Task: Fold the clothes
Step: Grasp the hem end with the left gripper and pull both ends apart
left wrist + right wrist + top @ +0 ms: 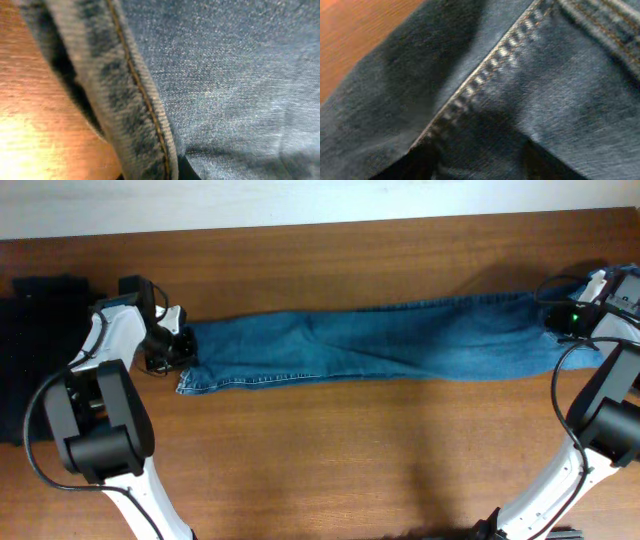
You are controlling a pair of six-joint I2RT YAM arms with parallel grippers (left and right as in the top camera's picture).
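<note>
Denim jeans (400, 340) stretched on table (350, 470) | left tool (183, 346) at hem (117, 95), right tool (555, 318) at opposite end, left nearly closed, right open | risk: shallow pinch lets hem slip

Seen from overhead, the left arm (95, 420) rises from its base at 7 o'clock and folds at a bulky black joint. Its white forearm runs up toward 12, and the wrist is bent so the left gripper (183, 346) points toward 3 o'clock. The right arm (610, 425) mirrors it from 5 o'clock, a green light on its wrist, with the right gripper (553, 320) pointing toward 9. The left pair of jaws stands nearly shut, the right pair open.
</note>
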